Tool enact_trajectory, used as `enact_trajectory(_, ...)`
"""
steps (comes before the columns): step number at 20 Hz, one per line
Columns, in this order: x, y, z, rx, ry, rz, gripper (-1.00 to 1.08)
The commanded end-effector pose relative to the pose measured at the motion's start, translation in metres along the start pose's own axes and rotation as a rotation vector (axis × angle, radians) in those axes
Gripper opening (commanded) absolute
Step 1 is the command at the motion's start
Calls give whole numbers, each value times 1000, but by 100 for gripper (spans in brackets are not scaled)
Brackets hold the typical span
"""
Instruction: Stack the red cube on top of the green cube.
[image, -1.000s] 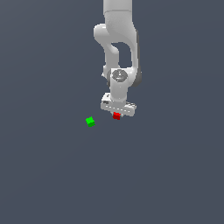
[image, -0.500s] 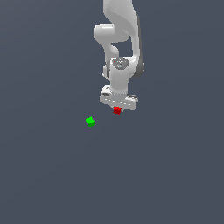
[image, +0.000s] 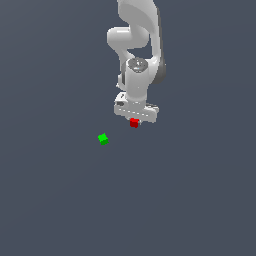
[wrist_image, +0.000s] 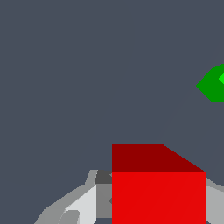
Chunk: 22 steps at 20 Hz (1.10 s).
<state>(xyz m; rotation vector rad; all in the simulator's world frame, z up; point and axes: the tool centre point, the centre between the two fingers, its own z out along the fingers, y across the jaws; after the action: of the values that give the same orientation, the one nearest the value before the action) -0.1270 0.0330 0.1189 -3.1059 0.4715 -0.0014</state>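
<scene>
Two small cubes appear in both views against a plain dark grey bench (image: 60, 200). The white arm (image: 137, 45) descends from the upper edge of the exterior view and ends in the hand (image: 134, 123), which points downward. The red cube (image: 134, 122) sits directly beneath the hand's pale body, with the hand closed on it; in the wrist view the red cube (wrist_image: 158, 188) fills the space between grey fingers (wrist_image: 78, 203), one on each side of it and pressed against it. Whether the cube's underside touches the bench cannot be told from either view. The green cube (image: 103, 139) lies on the bench, apart from the red cube, lower and toward the exterior view's left. In the wrist view the green cube (wrist_image: 212, 84) is cut off by the frame edge, with only part of it showing. No contact exists between the two cubes, and the green cube's top carries nothing.
</scene>
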Motion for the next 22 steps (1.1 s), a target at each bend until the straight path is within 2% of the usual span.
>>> enact_trajectory(1,0,0,0,0,0,0,-100)
enact_trajectory(10,15,26,10,-1,0,0,-100)
enact_trajectory(22,65,111,43,-2,0,0,-100)
